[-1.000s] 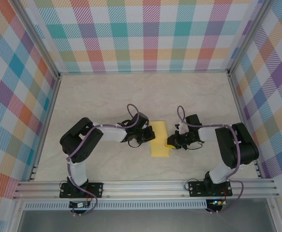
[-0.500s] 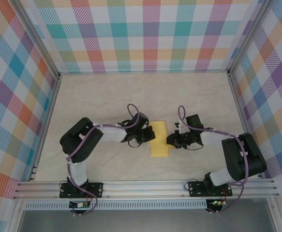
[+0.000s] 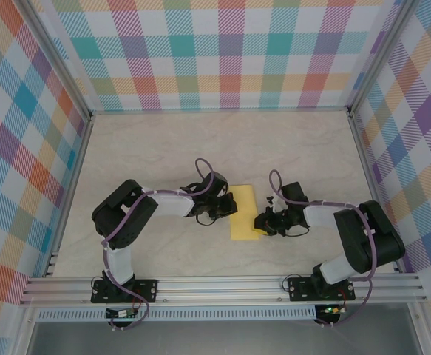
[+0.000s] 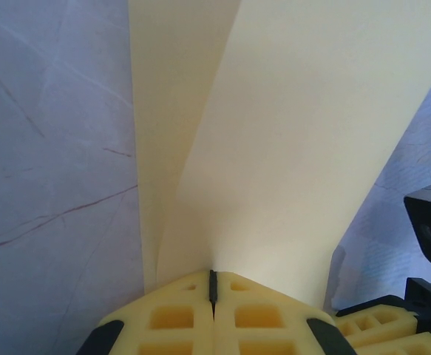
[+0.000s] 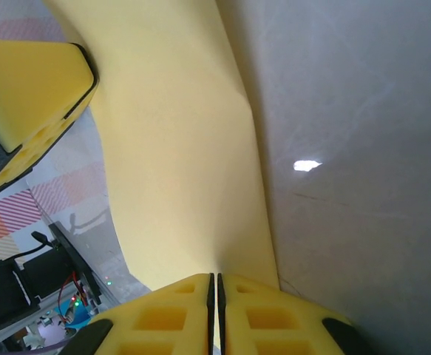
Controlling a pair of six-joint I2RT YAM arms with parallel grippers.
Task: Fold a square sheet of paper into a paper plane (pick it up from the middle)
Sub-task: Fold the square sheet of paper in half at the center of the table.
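The yellow sheet of paper (image 3: pixel 244 213) lies folded into a narrow upright strip at the table's middle, between both arms. My left gripper (image 3: pixel 226 209) pinches its left edge, jaws shut on the paper (image 4: pixel 274 133). My right gripper (image 3: pixel 262 222) is slightly open at the lower right edge of the paper (image 5: pixel 178 148). In the left wrist view the sheet rises from the fingertips as two layers bent along a crease. In the right wrist view the left gripper's yellow finger (image 5: pixel 23 96) shows at the upper left, across the sheet.
The beige marbled tabletop (image 3: pixel 163 148) surrounds the paper. Checked walls (image 3: pixel 222 52) close in the back and both sides, and an aluminium rail (image 3: pixel 222 285) runs along the near edge by the arm bases.
The right gripper has slid down along the paper's right edge toward the near corner, its forearm swinging inward. The left arm and the paper have stayed put.
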